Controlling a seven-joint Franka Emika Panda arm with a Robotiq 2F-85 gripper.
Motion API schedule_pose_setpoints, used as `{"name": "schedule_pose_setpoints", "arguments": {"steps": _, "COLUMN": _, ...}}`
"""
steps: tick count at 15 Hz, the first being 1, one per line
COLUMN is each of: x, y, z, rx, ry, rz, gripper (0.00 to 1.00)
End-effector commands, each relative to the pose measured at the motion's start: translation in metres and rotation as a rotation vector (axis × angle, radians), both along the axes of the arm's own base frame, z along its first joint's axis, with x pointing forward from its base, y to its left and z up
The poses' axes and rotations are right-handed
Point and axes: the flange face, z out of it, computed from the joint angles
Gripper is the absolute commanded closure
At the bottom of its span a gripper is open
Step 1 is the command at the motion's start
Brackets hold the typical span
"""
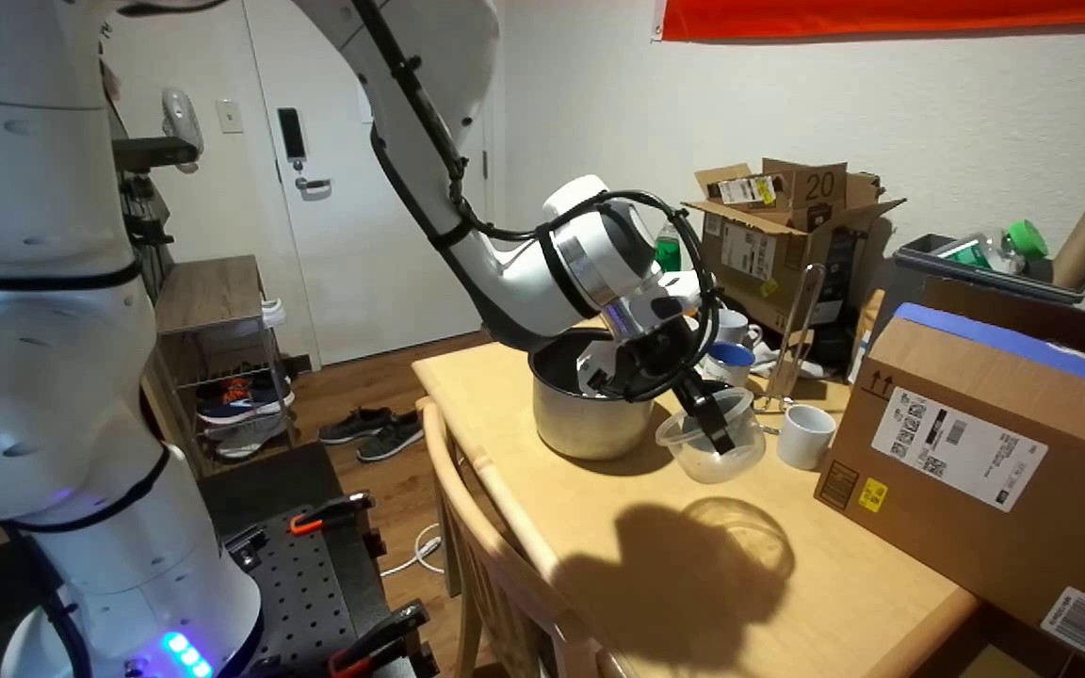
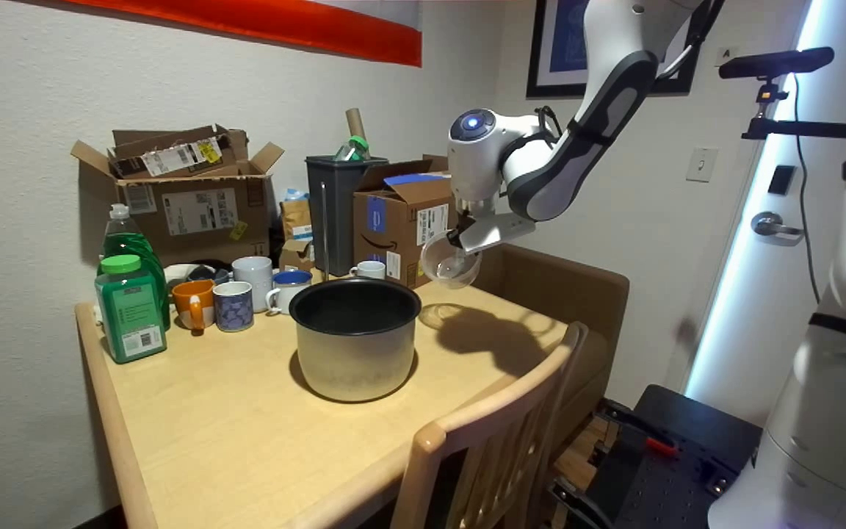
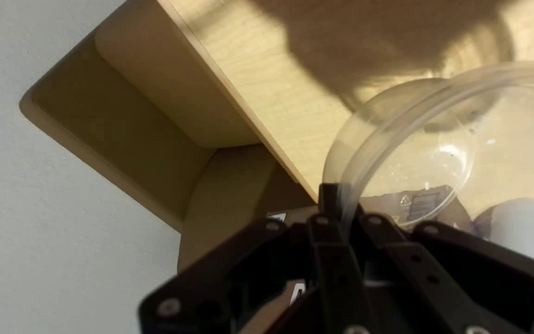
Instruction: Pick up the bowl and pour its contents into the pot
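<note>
A clear plastic bowl (image 2: 451, 266) was held aloft above the tabletop (image 2: 225, 400), its rim pinched at one spot by the claw (image 3: 345, 205), and in both exterior views it was seen near the metal pot (image 2: 355, 360) but outside its mouth. The bowl was turned mostly upright, though a slight lean could not be ruled out; a few specks and glints were shown in the wrist view, and whether anything pourable was contained could not be told. The step in hand was judged to be the setting down of the bowl after the pour, although a pour still to come could not be excluded. For this to be done well, the bowl was best held level and lowered until its base would meet the tabletop, since the height between them could not be read surely. A path leading away from the white mug (image 1: 804, 436) and the cardboard shipping box (image 1: 985, 471) was to be preferred. The release was best delayed until the base was resting on the tabletop, then made slowly. Because only one edge of thin, probably flexible plastic was gripped, some sagging or pivoting was to be expected, so jerks were to be avoided.
</note>
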Motion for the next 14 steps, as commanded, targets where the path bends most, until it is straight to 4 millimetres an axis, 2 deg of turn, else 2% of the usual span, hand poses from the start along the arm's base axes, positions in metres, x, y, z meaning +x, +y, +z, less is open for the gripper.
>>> {"name": "schedule_pose_setpoints", "arguments": {"steps": 1, "x": 0.0, "y": 0.0, "z": 0.0, "rx": 0.0, "ry": 0.0, "rz": 0.001, "gripper": 0.96}}
{"name": "schedule_pose_setpoints", "arguments": {"steps": 9, "x": 0.002, "y": -0.011, "z": 0.001, "rx": 0.089, "ry": 0.001, "rz": 0.048, "gripper": 0.97}}
{"name": "schedule_pose_setpoints", "arguments": {"steps": 14, "x": 0.005, "y": -0.029, "z": -0.018, "rx": 0.18, "ry": 0.043, "rz": 0.04, "gripper": 0.97}}
